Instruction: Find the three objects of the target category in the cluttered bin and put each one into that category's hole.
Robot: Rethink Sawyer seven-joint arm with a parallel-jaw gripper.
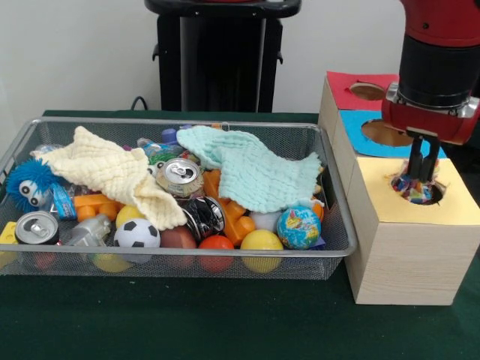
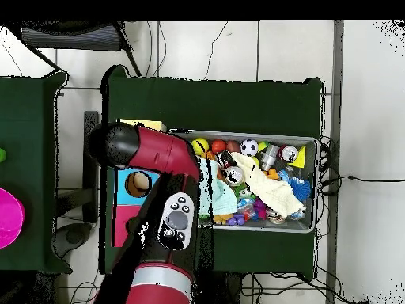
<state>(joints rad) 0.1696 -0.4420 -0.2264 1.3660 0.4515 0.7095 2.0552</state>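
Observation:
My gripper (image 1: pixel 424 178) hangs over the round hole in the yellow top (image 1: pixel 450 202) of the wooden box at the right. Its fingers (image 1: pixel 415 161) stand close together, with a multicoloured object (image 1: pixel 412 191) at their tips, at the mouth of that hole. The wire bin (image 1: pixel 187 121) to the left holds clutter: drink cans (image 1: pixel 180 178) (image 1: pixel 36 227), a soccer ball (image 1: pixel 137 234), a globe ball (image 1: pixel 298 227) and a blue fuzzy toy (image 1: pixel 28 184). In the overhead view the red arm (image 2: pixel 158 154) hides the gripper.
A yellow cloth (image 1: pixel 112 169) and a mint cloth (image 1: pixel 247 169) lie over much of the bin's contents. The box also has a blue section (image 1: pixel 360 124) and a red section (image 1: pixel 341 82), each with a hole. A magenta disc (image 2: pixel 8 218) lies on a side table.

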